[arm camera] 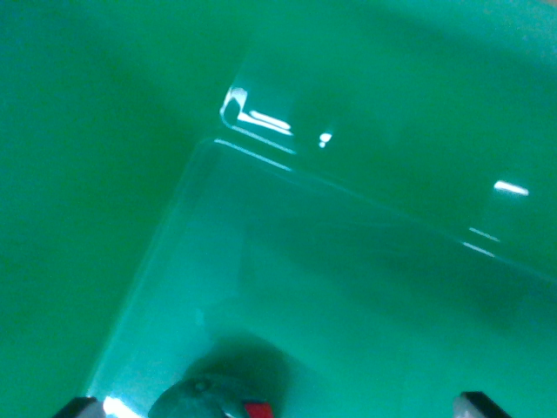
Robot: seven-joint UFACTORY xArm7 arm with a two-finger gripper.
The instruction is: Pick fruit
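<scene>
The whole wrist view is tinted green. A green plastic bin [348,287] fills the view, its rounded corner [239,113] near the top centre. At the bottom edge a dark, rounded object [209,399] with a small red patch sits on the bin floor; I cannot tell if it is a fruit. My gripper [278,409] shows only as two dark fingertips at the bottom, one in the wrist view's left [78,406] and one in its right [480,404]. They stand wide apart, with the rounded object between them, closer to the left tip.
The bin's solid green walls run from the corner down the wrist view's left and out to its right, with bright glare spots [509,187] on them. The plain green surface [78,174] around the bin's floor is its inner walls.
</scene>
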